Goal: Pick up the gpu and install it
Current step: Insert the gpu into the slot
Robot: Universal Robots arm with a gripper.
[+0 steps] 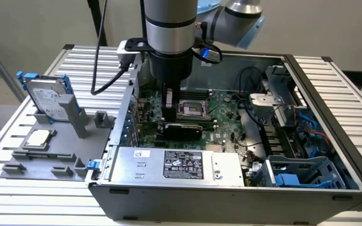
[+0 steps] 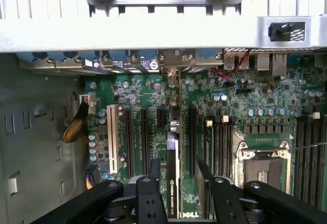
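The gpu (image 2: 172,175) stands edge-on in a motherboard slot, a thin card with a black face and white lettering along it. From the exterior view it is a black slab (image 1: 181,131) just in front of the CPU socket. My gripper (image 2: 179,178) hangs directly above it inside the open case, open. One black finger (image 2: 155,169) is on each side of the card, with a gap between each finger and the card. In the exterior view the gripper (image 1: 170,110) reaches down from the wrist to just above the card.
The green motherboard (image 2: 230,106) carries an empty CPU socket (image 1: 190,109) and memory slots. A power supply (image 1: 177,165) sits at the case front, with cables and a blue drive cage (image 1: 300,174) on the exterior view's right. Outside on a grey fixture (image 1: 61,155) are a hard drive (image 1: 47,101) and a CPU chip (image 1: 38,138).
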